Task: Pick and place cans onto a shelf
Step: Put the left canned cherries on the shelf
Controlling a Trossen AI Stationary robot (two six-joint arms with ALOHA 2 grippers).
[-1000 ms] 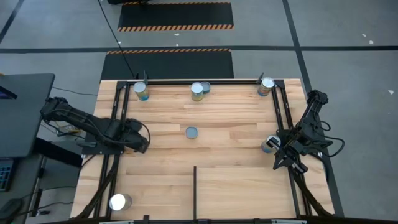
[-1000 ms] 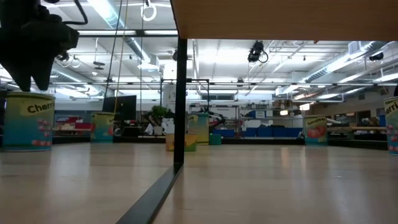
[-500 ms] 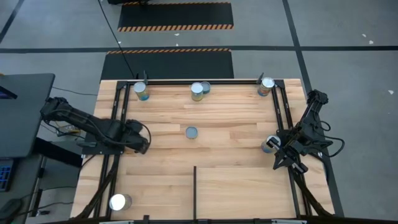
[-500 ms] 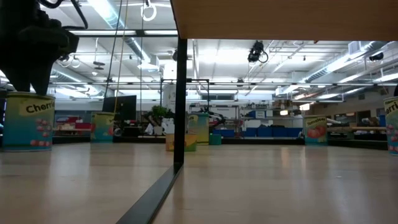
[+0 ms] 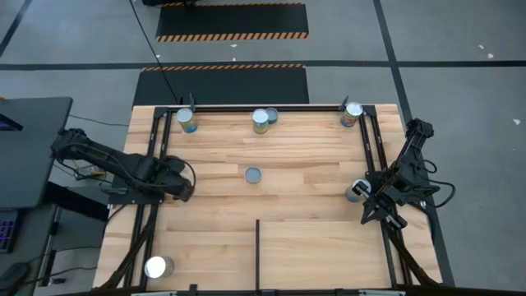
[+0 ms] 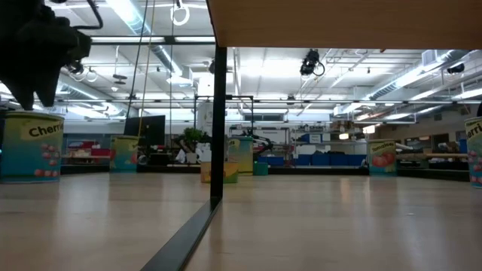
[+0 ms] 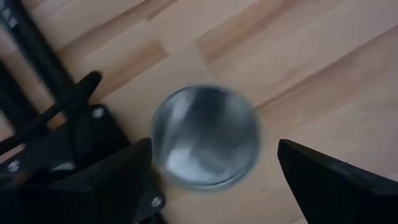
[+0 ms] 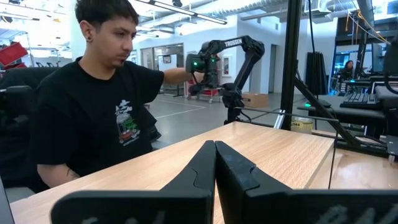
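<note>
A can (image 7: 205, 137) with a silver top stands upright on the light-wood table top (image 5: 312, 238), close to the black bars at its left edge. In the low view it is the can (image 6: 30, 145) at the far left. My left gripper (image 7: 214, 148) hangs open over it, pointing down, one finger on each side, its tips (image 6: 34, 102) just above the can's top. In the high view the left gripper (image 5: 179, 185) hides this can. My right gripper (image 8: 215, 168) is shut and level at the right edge, beside another can (image 5: 355, 191).
More cans stand along the far edge (image 5: 186, 120) (image 5: 263, 120) (image 5: 352, 113), one mid-table (image 5: 253, 174) and one at the near left corner (image 5: 156, 267). A short black divider bar (image 5: 258, 251) runs from the near edge. A person (image 8: 93, 106) sits beyond the table.
</note>
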